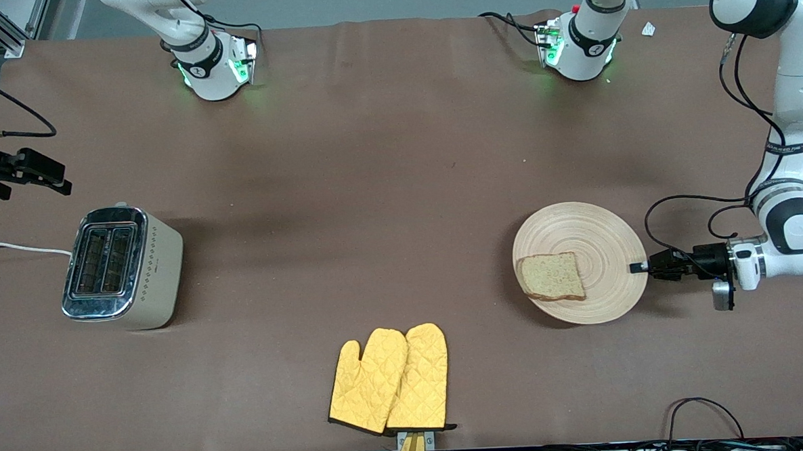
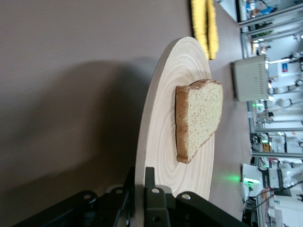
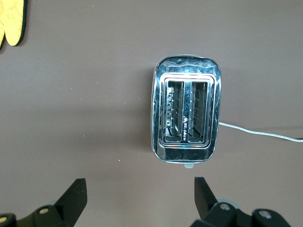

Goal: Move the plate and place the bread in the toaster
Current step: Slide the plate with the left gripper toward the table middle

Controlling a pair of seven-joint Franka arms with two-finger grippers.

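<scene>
The round beige plate (image 1: 595, 241) (image 2: 161, 118) lies toward the left arm's end of the table. On the plate sits a slice of brown bread (image 1: 551, 276) (image 2: 201, 118). My left gripper (image 1: 640, 267) (image 2: 140, 172) is shut on the plate's rim, one finger above it and one below. The cream toaster (image 1: 122, 268) (image 3: 186, 116) (image 2: 249, 78) stands at the right arm's end with both slots empty. My right gripper (image 1: 47, 180) (image 3: 139, 187) hovers open above the table beside the toaster, with nothing between its fingers.
Two yellow oven mitts (image 1: 391, 378) (image 2: 204, 23) (image 3: 12, 21) lie by the table's front edge, nearer to the camera than the plate and toaster. The toaster's white cord (image 1: 16, 248) (image 3: 260, 132) trails off toward the table's end.
</scene>
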